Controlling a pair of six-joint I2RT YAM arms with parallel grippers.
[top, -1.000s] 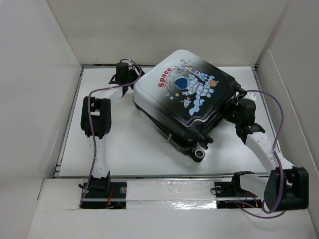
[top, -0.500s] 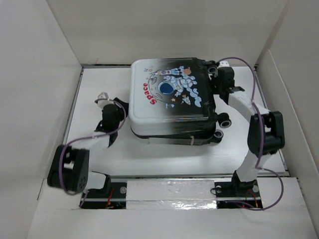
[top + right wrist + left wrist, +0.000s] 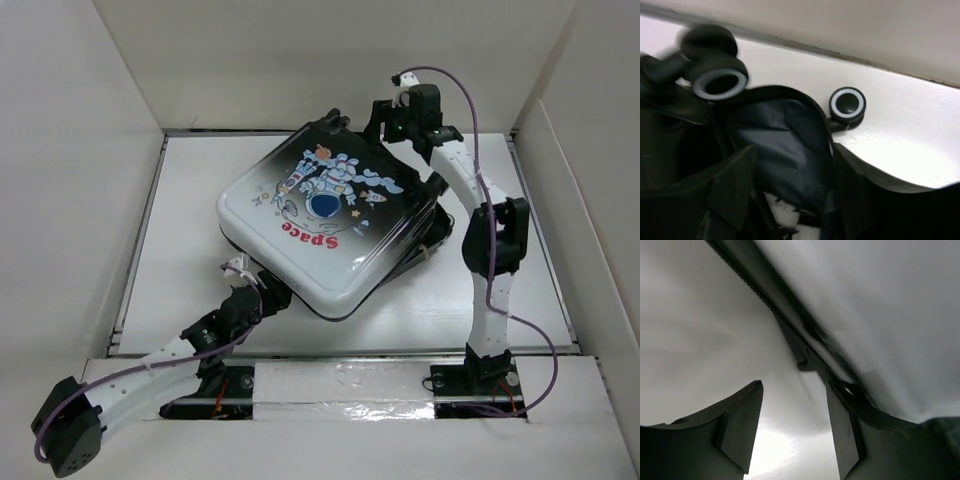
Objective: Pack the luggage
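Diagonally: luggage (image 3: 320, 215), black end far-right, white end near-left, seemingly ajar.

We see the luggage (image 3: 325, 215) at the centre of the top view, white at lower left and fading to black at upper right, printed with a blue-and-white cartoon astronaut and red "Space" lettering. In the right wrist view its wheels (image 3: 847, 105) are black with pale grey rings, and its lining (image 3: 785, 150) is dark grey.

one luggage (image 3: 320, 215), two wheels (image 3: 720, 82) (image 3: 847, 104) seen on it, two arms (image 3: 150, 375) (image 3: 490, 240), two tools: left tool (image 3: 793, 385), right tool (image 3: 792, 150).
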